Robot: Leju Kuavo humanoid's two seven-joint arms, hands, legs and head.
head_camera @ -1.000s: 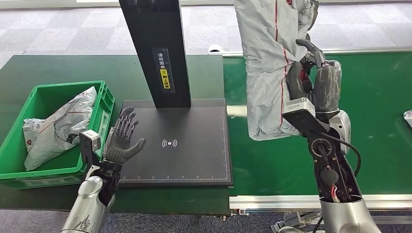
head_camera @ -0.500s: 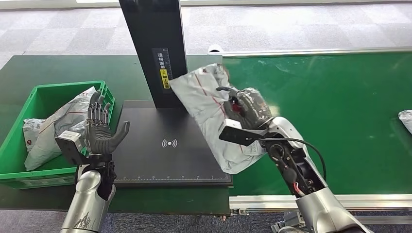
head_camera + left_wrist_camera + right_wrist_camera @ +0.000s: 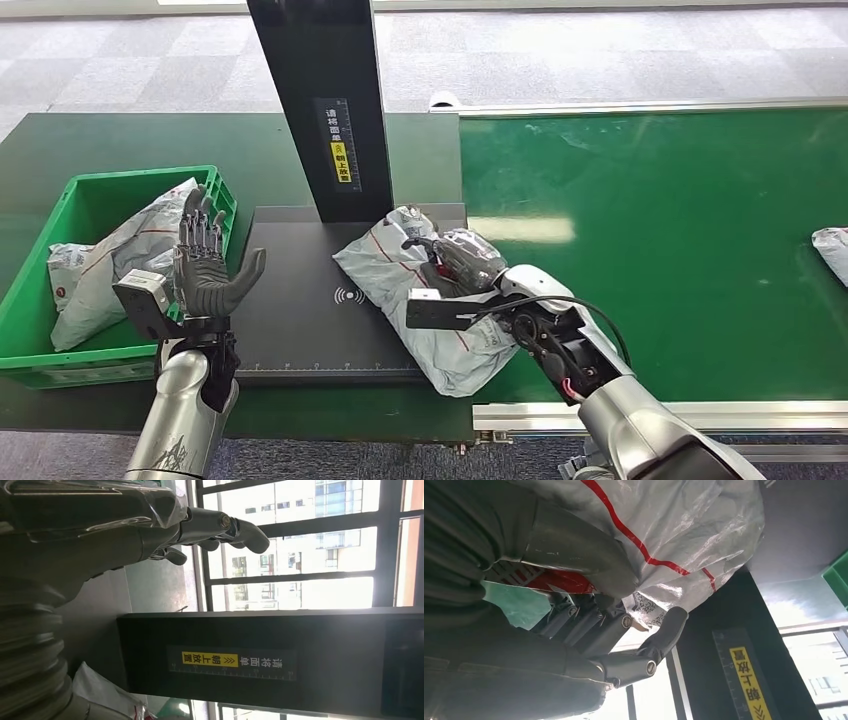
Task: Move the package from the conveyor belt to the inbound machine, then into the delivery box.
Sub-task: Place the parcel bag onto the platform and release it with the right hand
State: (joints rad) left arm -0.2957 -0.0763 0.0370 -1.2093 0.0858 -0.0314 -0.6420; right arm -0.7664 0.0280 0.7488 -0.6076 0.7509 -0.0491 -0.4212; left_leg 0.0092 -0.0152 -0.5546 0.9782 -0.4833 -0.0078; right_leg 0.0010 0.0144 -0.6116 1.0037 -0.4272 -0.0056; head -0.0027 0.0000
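One package (image 3: pixel 425 290) lies across the scanner plate's (image 3: pixel 300 330) right edge, right hand (image 3: pixel 462 262) grasping it; left hand (image 3: pixel 208 270) hangs upright, fingers spread, empty, left of the plate.

The right hand (image 3: pixel 462 262) grips the grey package (image 3: pixel 420 300) from above, with the thumb on one side and the dark fingers (image 3: pixel 594 625) curled around the other side, and the right arm reaches forward and to the left from the lower right. The left hand (image 3: pixel 207 268) is raised upright with the palm turned inward. It holds nothing, its fingers are straight and apart, and its thumb points to the side.
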